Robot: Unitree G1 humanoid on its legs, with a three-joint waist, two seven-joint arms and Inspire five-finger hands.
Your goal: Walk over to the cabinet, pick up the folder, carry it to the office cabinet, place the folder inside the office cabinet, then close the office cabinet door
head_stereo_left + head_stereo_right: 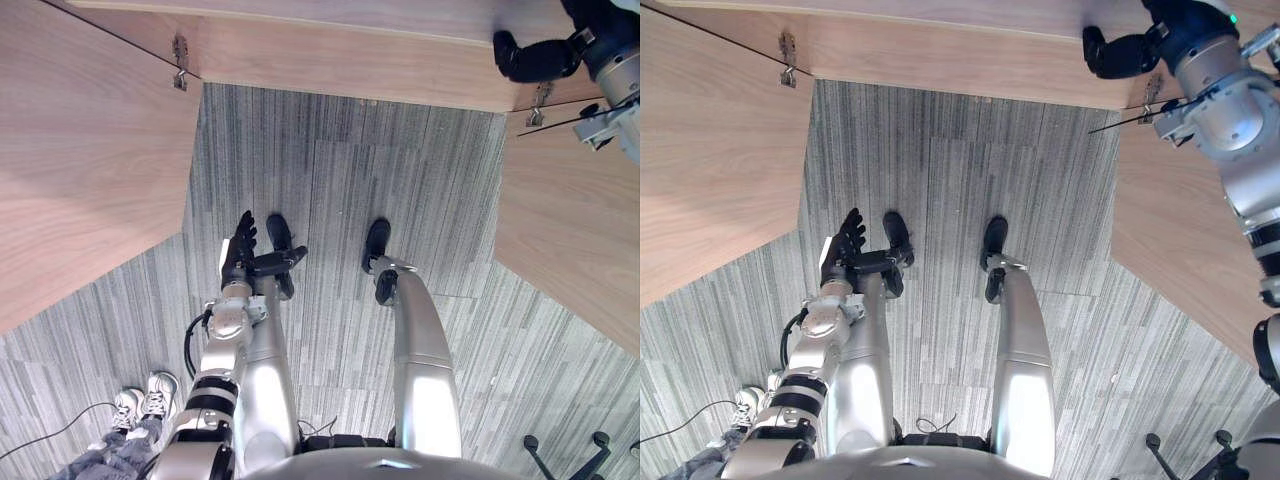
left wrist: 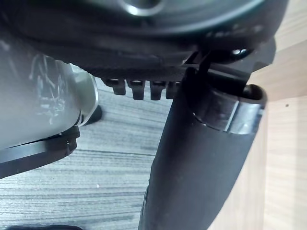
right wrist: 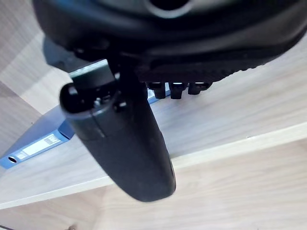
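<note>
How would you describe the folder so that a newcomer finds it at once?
Start from the wooden office cabinet with its doors open. On the shelf inside, past the right hand, lies the folder. It is flat and blue with a white spine label, the sole coloured thing among pale wood.

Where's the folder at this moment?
In the right wrist view, the blue folder lies on the cabinet shelf, partly behind the right hand.
</note>
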